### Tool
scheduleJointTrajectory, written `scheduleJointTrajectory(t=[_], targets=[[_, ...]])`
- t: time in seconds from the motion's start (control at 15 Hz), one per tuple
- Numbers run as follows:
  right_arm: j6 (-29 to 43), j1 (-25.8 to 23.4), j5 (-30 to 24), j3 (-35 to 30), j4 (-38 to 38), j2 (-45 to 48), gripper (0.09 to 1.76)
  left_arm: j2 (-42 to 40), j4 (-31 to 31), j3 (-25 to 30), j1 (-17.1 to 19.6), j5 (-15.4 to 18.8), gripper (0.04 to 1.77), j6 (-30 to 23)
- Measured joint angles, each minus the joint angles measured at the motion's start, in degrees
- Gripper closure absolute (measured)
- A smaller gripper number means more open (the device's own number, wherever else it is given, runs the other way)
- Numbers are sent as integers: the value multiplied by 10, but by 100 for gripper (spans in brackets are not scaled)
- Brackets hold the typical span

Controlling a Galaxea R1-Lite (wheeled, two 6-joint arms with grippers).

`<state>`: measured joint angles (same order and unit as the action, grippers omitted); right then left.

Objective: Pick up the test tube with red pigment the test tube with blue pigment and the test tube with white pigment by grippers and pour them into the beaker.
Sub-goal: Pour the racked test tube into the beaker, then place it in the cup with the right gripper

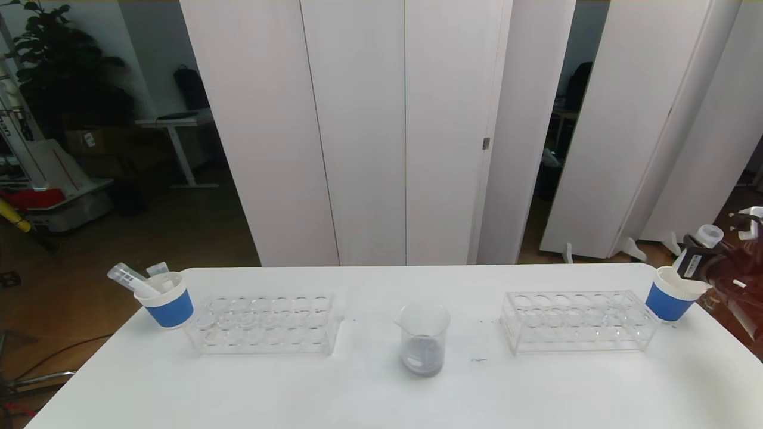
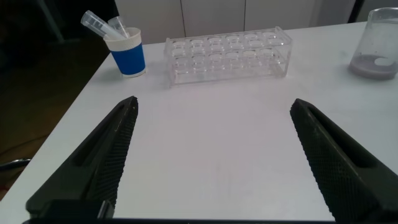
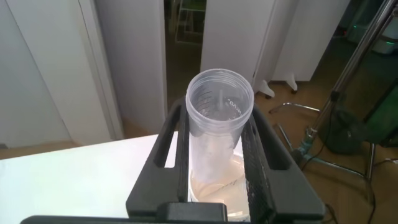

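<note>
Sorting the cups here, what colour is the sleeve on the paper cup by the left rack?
Blue sleeve under a white rim, clearest in the left wrist view.

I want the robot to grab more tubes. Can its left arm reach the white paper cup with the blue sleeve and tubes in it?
Probably yes: the left gripper is open, and only bare white table lies before the blue-sleeved cup.

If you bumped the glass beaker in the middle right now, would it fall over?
Probably not easily. The beaker stands upright on the flat table, looks wide for its height, and holds greyish liquid only near the bottom, so its weight likely sits low. A push would more likely slide it. Being thin clear glass, it could break if knocked off.
</note>
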<state>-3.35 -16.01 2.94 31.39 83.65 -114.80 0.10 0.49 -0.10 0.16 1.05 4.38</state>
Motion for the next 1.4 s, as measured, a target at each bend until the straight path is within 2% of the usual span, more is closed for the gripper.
scheduleJointTrajectory(t=[0.4, 1.07, 1.13, 1.2, 1.27, 1.33, 1.4], targets=[[0, -40, -10, -35, 14, -37, 127, 0, 0, 0, 0, 0, 6, 0], [1, -44, -20, -38, 11, -47, 126, 0, 0, 0, 0, 0, 6, 0], [1, -44, -24, -39, 10, -48, 111, 0, 0, 0, 0, 0, 6, 0], [1, -45, -25, -39, 9, -48, 83, 0, 0, 0, 0, 0, 6, 0], [1, -46, -24, -37, 8, -49, 46, 0, 0, 0, 0, 0, 6, 0], [2, -47, -24, -36, 8, -50, 20, 0, 0, 0, 0, 0, 6, 0], [2, -48, -22, -35, 7, -52, 10, 0, 0, 0, 0, 0, 6, 0]])
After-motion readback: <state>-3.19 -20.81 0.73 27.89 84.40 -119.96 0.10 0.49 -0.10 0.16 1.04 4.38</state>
